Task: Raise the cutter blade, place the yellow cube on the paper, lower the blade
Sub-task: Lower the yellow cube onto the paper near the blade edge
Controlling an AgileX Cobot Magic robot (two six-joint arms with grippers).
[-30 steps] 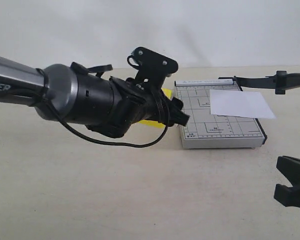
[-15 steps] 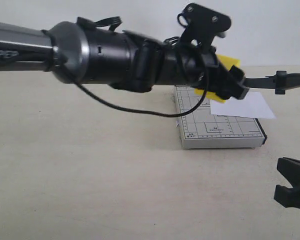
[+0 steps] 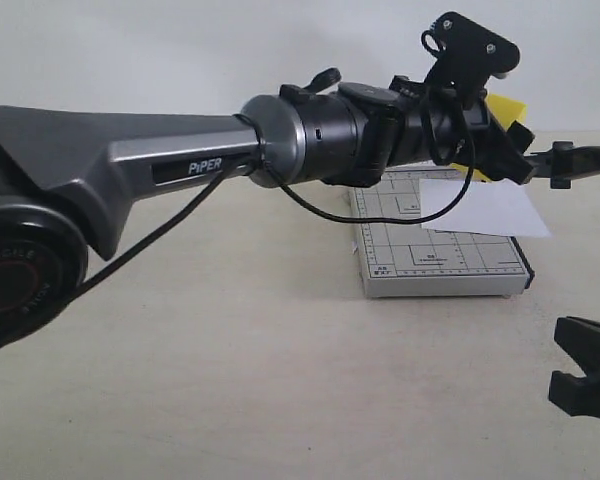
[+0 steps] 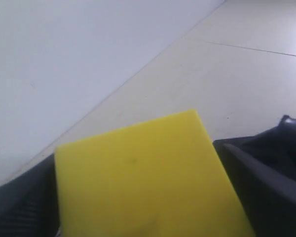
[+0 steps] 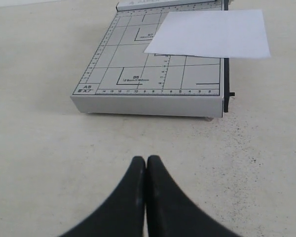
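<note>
My left gripper [image 3: 508, 140] is shut on the yellow cube [image 3: 505, 108] and holds it in the air over the far right part of the grey trimmer [image 3: 420, 262]. The lower middle of the left wrist view is filled by the cube [image 4: 148, 177], with a dark finger [image 4: 266, 187] on each side. The white paper [image 3: 485, 208] lies on the trimmer's right half, below and in front of the cube. The cutter blade [image 3: 580, 160] is raised, its handle end sticking out to the right behind the cube. My right gripper [image 5: 146, 160] is shut and empty, low in front of the trimmer [image 5: 153, 74].
The long left arm [image 3: 180, 160] stretches across the table above the trimmer's back edge. The right gripper [image 3: 585, 380] rests near the front right corner of the beige tabletop [image 3: 230, 380]. In the right wrist view the paper [image 5: 212, 34] overhangs the trimmer's cutting edge.
The left arm has lifted the yellow cube from beside the trimmer's left edge and carried it up and rightward, over the trimmer. The right gripper and the blade have not moved.
</note>
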